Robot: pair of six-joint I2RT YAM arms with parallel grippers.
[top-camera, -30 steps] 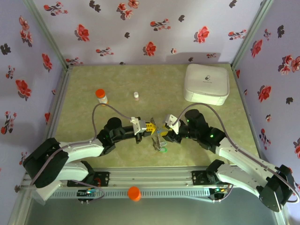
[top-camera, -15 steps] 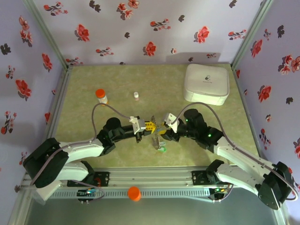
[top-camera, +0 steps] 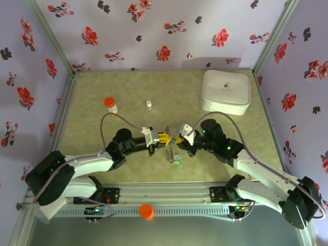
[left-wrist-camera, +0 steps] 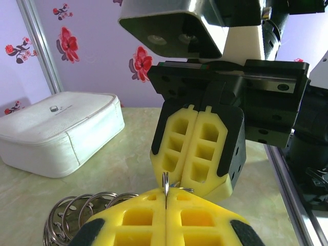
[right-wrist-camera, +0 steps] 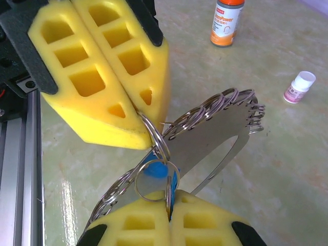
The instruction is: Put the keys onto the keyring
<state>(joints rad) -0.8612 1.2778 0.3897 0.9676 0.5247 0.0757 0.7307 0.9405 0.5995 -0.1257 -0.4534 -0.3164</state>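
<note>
Top view: L gripper (top-camera: 165,137) and R gripper (top-camera: 179,139) meet tip to tip near the table's middle, just ahead of the arm bases. The keyring (top-camera: 172,154) hangs between and a bit below them, w/ a green key (top-camera: 178,164) at its low end near the table. The white box (top-camera: 226,91) sits at the far right, well apart. An orange-cap bottle (top-camera: 110,105) is far left and a small white bottle (top-camera: 149,104) is near the middle back. An orange ball (top-camera: 146,211) sits on the rail by the bases. L wrist view: L gripper (left-wrist-camera: 165,197) has its yellow pads clenched, a thin wire ring poking up from the seam. The R gripper (left-wrist-camera: 196,180) faces it, pads pressed together, nearly touching. The keyring's (left-wrist-camera: 77,215) coil of small rings shows lower left, and the white box (left-wrist-camera: 56,133) lies behind on the left. R wrist view: R gripper (right-wrist-camera: 169,202) is clenched on the small wire ring of the blue key (right-wrist-camera: 154,170), the key's head just above the pads. L gripper (right-wrist-camera: 138,115) comes in from upper left, pinching a ring at the keyring's (right-wrist-camera: 205,138) edge. The flat grey loop tilts across mid-frame, lined w/ small rings, held off the table. The orange-cap bottle (right-wrist-camera: 227,23) and small white bottle (right-wrist-camera: 299,87) stand upright behind. Can't tell if the blue key's ring is threaded onto the loop.
</note>
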